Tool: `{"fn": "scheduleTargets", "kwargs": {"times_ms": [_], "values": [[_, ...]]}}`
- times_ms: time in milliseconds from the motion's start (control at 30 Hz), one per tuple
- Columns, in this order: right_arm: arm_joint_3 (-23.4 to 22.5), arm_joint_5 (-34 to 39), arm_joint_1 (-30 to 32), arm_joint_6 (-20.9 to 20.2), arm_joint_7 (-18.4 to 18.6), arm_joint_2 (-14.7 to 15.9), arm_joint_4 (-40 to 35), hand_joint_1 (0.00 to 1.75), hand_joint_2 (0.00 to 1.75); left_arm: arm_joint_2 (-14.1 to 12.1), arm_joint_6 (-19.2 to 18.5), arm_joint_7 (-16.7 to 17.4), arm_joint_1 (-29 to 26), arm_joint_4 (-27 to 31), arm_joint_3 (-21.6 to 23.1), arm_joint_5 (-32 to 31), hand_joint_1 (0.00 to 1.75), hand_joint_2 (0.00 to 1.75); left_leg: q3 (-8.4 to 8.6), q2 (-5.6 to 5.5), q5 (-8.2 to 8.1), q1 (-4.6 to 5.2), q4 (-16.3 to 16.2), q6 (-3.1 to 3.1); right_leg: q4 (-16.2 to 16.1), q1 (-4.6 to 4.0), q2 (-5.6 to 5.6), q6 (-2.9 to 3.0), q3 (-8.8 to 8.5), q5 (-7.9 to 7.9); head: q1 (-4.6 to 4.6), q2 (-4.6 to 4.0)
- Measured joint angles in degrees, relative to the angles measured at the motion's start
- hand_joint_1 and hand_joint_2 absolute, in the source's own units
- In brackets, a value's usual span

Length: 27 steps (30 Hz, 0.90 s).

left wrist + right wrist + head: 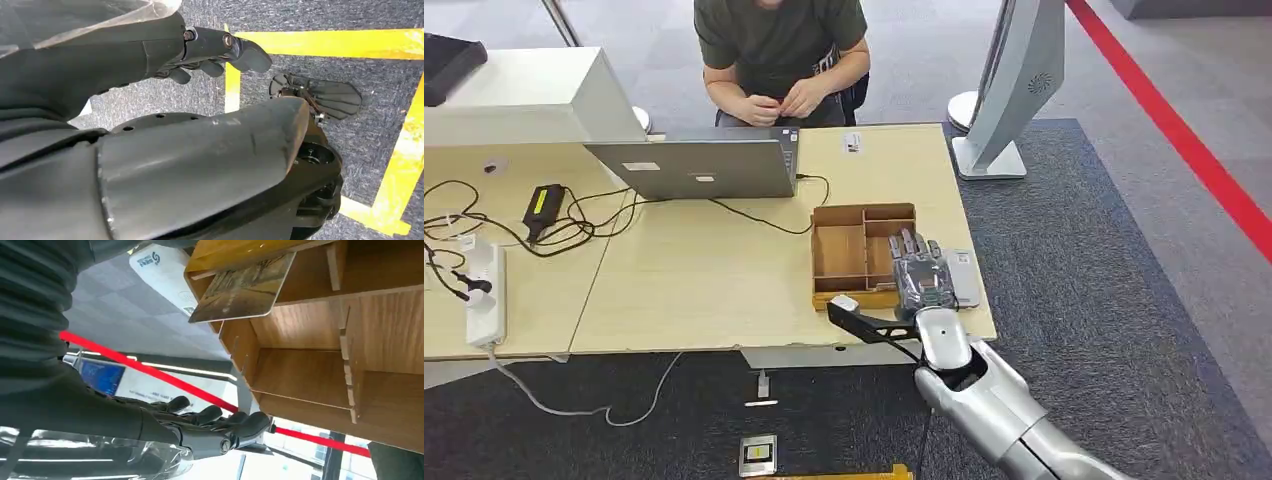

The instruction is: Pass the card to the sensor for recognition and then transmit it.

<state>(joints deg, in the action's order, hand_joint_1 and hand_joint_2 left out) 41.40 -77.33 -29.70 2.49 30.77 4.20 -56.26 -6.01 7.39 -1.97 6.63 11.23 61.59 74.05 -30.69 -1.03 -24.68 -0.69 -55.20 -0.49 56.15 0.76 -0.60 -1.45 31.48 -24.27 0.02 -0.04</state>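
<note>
right hand (922, 272) hovers over the wooden tray (838, 251) at the table (704, 290) front-right corner, fingers stretched fwd over the tray's right side, holding nothing. in the right wrist view the fingers (210, 415) lie loosely together and empty, w/ the card (242, 290) leaning tilted in a tray compartment near one end wall, apart from the hand. white card-like device (964, 277) lies flat just beside the tray's right wall, partly under the hand. black camera bracket of the right wrist sticks out at the table edge by the tray's front. left hand (215, 55) hangs over carpet w/ yellow tape (320, 42), fingers open, nothing in them. person (779, 60) sits behind the laptop (699, 165) across the table.
</note>
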Motion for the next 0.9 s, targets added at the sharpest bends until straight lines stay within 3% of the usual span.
{"fn": "scheduleTargets", "kwargs": {"times_ms": [900], "values": [[0.02,3.45,0.78,-0.44,0.92,1.90,-0.72,0.00,1.75,-0.33,-0.55,0.90,-0.01,0.00,0.02,-1.68,0.00,0.00,0.00,0.00,0.00,0.00,0.00,0.00,0.00,0.00,0.00,0.00,0.00,0.00,0.00,0.00]]}}
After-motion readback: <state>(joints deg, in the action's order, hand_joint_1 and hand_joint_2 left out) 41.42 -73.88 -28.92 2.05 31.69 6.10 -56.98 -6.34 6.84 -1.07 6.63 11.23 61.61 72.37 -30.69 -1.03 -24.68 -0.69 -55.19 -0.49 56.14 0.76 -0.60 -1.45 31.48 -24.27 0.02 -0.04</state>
